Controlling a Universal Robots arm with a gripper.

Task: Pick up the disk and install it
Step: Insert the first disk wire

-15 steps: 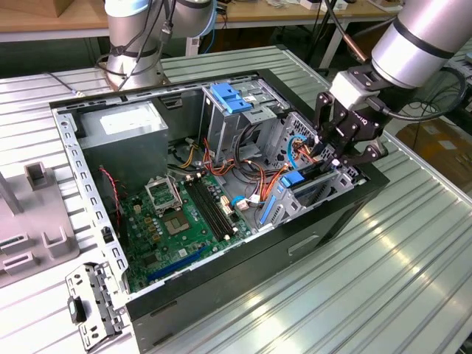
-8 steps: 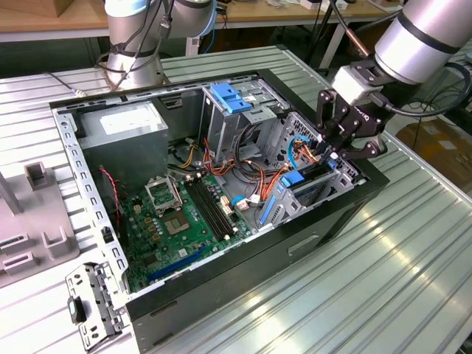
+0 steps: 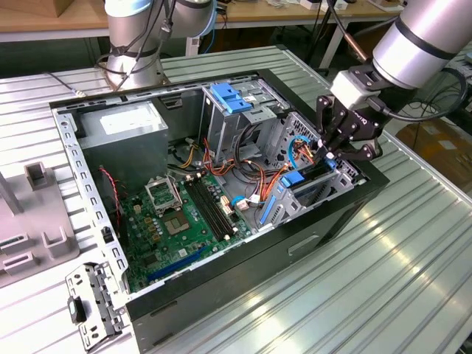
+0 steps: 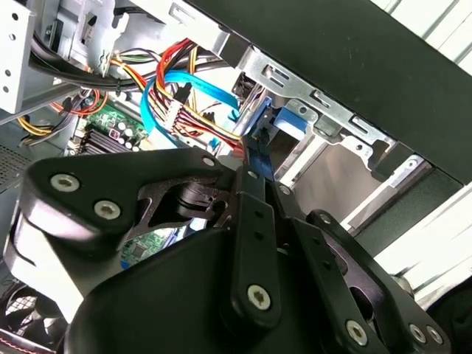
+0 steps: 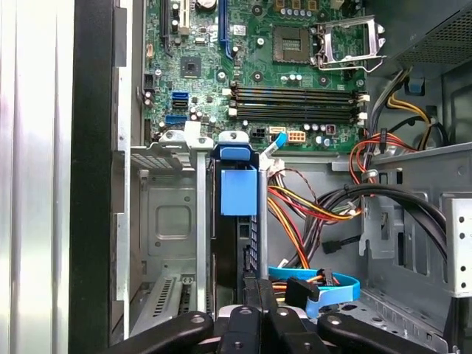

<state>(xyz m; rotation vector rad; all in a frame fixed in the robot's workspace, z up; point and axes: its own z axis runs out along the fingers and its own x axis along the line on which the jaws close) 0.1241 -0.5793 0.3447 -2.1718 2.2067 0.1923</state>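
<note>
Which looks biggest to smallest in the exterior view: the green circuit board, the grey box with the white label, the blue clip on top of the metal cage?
1. Green circuit board
2. Grey box
3. Blue clip

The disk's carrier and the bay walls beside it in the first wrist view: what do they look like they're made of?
The disk's carrier looks like moulded plastic: solid bright blue, smooth, with a soft sheen and rounded edges. The bay walls look like bare sheet steel: dull silver-grey, thin, with punched holes and folded edges. The end effector nearby looks like matte black metal or hard plastic; I can't tell which.
</note>
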